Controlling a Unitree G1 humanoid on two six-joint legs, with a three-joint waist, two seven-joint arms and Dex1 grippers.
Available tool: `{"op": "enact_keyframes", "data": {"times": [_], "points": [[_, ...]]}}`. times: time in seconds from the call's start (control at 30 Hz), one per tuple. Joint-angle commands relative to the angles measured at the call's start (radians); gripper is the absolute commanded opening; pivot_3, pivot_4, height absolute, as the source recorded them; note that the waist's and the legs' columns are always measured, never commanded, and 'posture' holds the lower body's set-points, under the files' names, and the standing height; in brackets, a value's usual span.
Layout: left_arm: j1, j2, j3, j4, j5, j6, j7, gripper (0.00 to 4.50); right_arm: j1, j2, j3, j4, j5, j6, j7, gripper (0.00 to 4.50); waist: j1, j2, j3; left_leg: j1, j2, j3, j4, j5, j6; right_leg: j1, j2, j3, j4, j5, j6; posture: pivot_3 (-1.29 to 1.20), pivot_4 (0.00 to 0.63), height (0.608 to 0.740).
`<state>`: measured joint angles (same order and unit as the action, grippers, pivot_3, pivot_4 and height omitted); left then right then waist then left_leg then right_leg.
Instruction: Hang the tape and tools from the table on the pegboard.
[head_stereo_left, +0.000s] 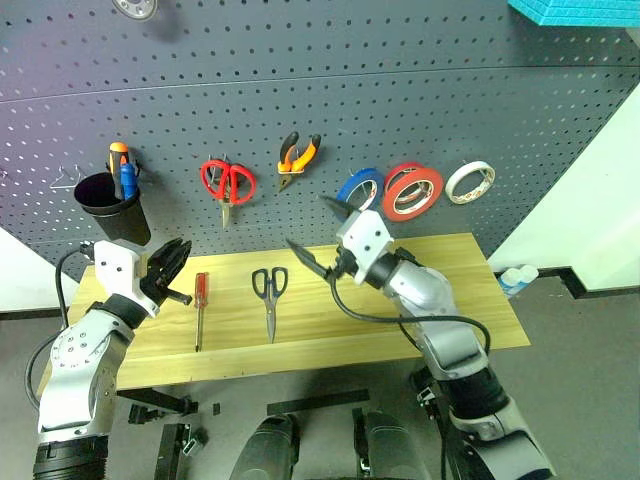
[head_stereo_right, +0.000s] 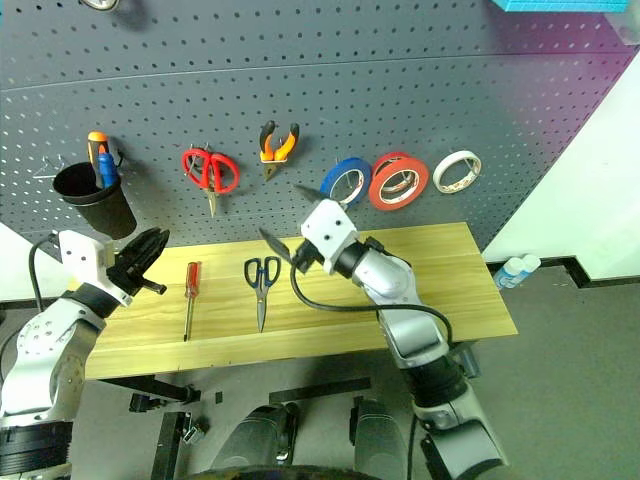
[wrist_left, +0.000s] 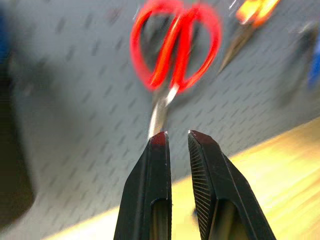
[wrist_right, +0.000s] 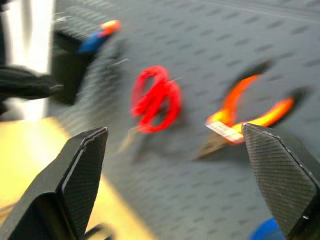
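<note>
Pliers (head_stereo_left: 298, 158) and red-orange tape (head_stereo_left: 412, 190) already hang on the pegboard (head_stereo_left: 330, 95). Black-handled scissors (head_stereo_left: 269, 298) and screwdriver (head_stereo_left: 200, 308) lie on the bench (head_stereo_left: 470, 290), left of centre, apart, not yet hung. Right gripper (head_stereo_left: 322, 240) hovers empty above the bench, fingers wide apart. Left gripper (head_stereo_left: 172, 268), fingers closed on nothing, sits near the bench's left edge beside the screwdriver. Bench's right half is bare.

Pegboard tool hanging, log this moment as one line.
hung: pliers, tape | on table: black-handled scissors, screwdriver | left gripper: shut, empty | right gripper: open, empty
</note>
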<state>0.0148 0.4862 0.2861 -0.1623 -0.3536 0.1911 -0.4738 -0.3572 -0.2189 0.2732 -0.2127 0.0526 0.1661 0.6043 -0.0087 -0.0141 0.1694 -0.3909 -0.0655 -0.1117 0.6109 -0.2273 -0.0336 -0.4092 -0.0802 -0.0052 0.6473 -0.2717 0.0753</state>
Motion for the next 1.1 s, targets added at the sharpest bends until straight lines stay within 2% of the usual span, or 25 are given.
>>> {"op": "enact_keyframes", "data": {"times": [0.03,0.23,0.37,0.5,0.8,1.1], "points": [[0.024,-0.015,-0.089,-0.042,0.101,0.073,0.073,0.64,0.032,-0.056,0.010,-0.059,0.059,0.041,0.088,4.48,0.001,0.000,0.003,0.000,0.000,0.000,0.000,0.000,0.000,0.000,0.000,0.000,-0.001,0.000,0.000,0.04,0.178,0.740],[0.031,-0.071,-0.191,-0.066,0.217,0.236,0.200,0.64,0.068,-0.164,0.014,-0.048,0.091,0.067,0.200,4.48,0.001,-0.004,0.014,-0.001,0.000,0.000,0.000,-0.001,0.001,0.000,-0.001,-0.001,-0.001,0.000,0.001,0.05,0.178,0.740],[0.006,-0.112,-0.225,-0.074,0.252,0.350,0.263,0.64,0.069,-0.189,0.008,-0.027,0.080,0.048,0.209,4.48,0.001,-0.006,0.019,-0.001,0.000,0.000,0.000,-0.001,0.001,0.000,-0.001,-0.001,-0.001,0.000,0.001,0.04,0.178,0.740],[-0.040,-0.157,-0.266,-0.082,0.261,0.455,0.291,1.50,0.062,-0.195,0.004,-0.007,0.066,0.033,0.203,4.50,0.009,-0.006,0.020,-0.001,0.000,0.000,0.000,-0.001,0.001,0.000,-0.001,-0.001,-0.001,0.000,0.001,0.04,0.177,0.740],[-0.180,-0.240,-0.385,-0.023,0.350,0.717,0.383,4.44,0.057,-0.209,-0.008,0.005,0.059,0.024,0.196,4.50,0.022,-0.008,0.022,-0.002,-0.001,0.000,0.001,-0.001,0.001,0.000,-0.001,-0.002,-0.001,0.000,0.002,0.02,0.176,0.740],[-0.332,-0.370,-0.341,0.178,0.326,0.790,0.426,4.48,0.071,-0.222,-0.009,-0.014,0.058,0.032,0.186,4.50,0.020,-0.011,0.026,-0.002,-0.001,0.000,0.001,-0.001,0.000,0.000,-0.001,-0.002,-0.001,-0.001,0.003,-0.01,0.189,0.740]]}}
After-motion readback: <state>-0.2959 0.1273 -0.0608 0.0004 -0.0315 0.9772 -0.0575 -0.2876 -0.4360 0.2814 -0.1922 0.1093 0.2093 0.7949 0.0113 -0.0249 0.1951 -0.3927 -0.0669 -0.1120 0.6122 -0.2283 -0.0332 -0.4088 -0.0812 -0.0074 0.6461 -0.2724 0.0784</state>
